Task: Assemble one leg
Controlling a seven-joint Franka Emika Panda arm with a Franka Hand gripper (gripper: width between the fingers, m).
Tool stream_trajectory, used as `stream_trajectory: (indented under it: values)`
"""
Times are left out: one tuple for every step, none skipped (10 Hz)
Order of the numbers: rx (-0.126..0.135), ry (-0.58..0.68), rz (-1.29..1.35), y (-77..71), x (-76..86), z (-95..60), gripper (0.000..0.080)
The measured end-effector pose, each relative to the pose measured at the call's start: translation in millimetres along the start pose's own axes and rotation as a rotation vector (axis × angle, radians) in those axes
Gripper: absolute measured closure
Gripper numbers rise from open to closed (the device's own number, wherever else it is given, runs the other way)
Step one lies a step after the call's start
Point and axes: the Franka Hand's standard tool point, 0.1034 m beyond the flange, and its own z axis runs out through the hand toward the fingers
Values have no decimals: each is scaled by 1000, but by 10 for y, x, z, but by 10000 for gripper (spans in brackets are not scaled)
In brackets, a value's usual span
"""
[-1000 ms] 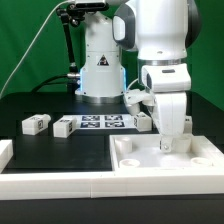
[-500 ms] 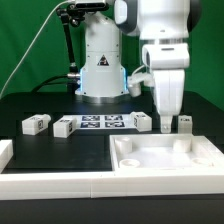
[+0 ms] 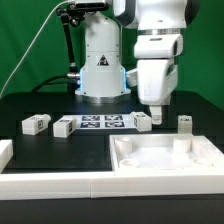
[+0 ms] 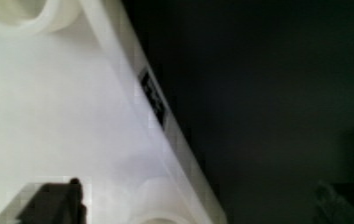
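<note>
Several small white legs with square tags lie on the black table. Two are at the exterior view's left (image 3: pixel 36 124) (image 3: pixel 63 128), one sits by the marker board's end (image 3: pixel 142 121), and one stands upright at the right (image 3: pixel 184 122). The large white tray (image 3: pixel 196 152) lies in front. My gripper (image 3: pixel 158 118) hangs above the tray's back rim, between the two right-hand legs and touching neither. In the wrist view the gripper (image 4: pixel 195 205) is open and empty, with its dark fingers (image 4: pixel 49 203) wide apart over the tray's rim (image 4: pixel 85 120).
The marker board (image 3: pixel 100 122) lies behind the tray. The arm's white base (image 3: pixel 100 65) stands at the back. A white block (image 3: pixel 5 152) sits at the left edge. A white bar (image 3: pixel 50 186) runs along the front.
My gripper has risen from the tray's back corner. The upright leg at the right now stands in full view.
</note>
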Motion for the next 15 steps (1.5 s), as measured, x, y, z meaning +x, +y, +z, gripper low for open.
stream_trajectory:
  values:
    - [5, 10, 148, -32, -28, 19, 151]
    - [13, 10, 274, -62, -31, 32, 151]
    - [17, 20, 445, -95, 26, 37, 151]
    - [28, 22, 605, -181, 118, 58, 151]
    - [41, 19, 734, -270, 200, 82, 151]
    - [51, 19, 856, -333, 267, 89, 151]
    - [58, 19, 938, -379, 314, 102, 151]
    - [64, 20, 973, -388, 315, 118, 151]
    - [71, 19, 1062, -391, 318, 118, 151]
    - [76, 18, 1121, -399, 326, 119, 151]
    - [84, 16, 1222, -410, 334, 121, 151]
    - [89, 17, 1299, -431, 350, 123, 151]
    - [87, 23, 1348, -510, 374, 142, 151]
    - [87, 27, 1370, -568, 377, 163, 151]
    - [87, 21, 1342, -604, 356, 184, 151]
